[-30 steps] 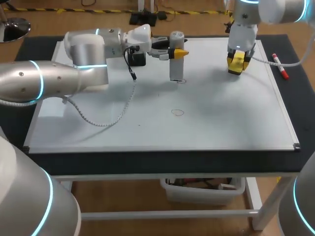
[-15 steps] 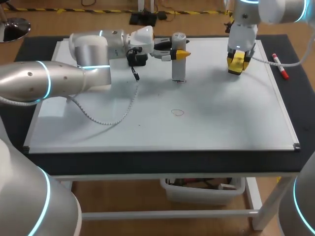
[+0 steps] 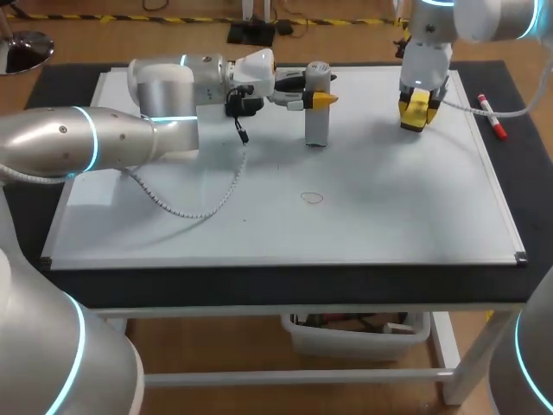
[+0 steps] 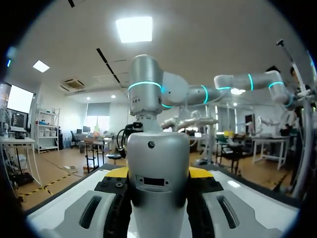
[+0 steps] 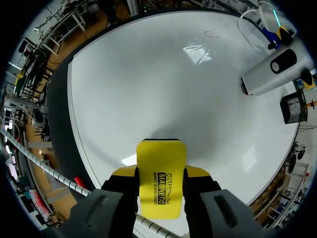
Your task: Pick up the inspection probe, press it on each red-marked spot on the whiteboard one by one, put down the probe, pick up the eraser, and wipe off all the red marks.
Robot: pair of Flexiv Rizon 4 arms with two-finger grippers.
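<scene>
The left gripper [image 3: 318,99] was clamped on the gray probe [image 3: 316,121]. One yellow finger pressed on each side, near the probe's top. The probe stood straight up, its top rising above the fingers. Its foot sat on the whiteboard [image 3: 389,216].

A small red ring [image 3: 312,197] was drawn on the board. It lay well apart from the left gripper, on the side nearer the robot.

The right gripper [image 5: 161,171] was clamped on the yellow eraser [image 5: 159,186]. The eraser stuck out between its two fingers and pointed down at the board. I could not tell if the eraser touched the board. From this gripper, the probe stood ahead and off to one side, and the red ring lay far ahead.

A red pen [image 3: 491,117] lay near the right gripper, on the dark table just past the board's edge.
</scene>
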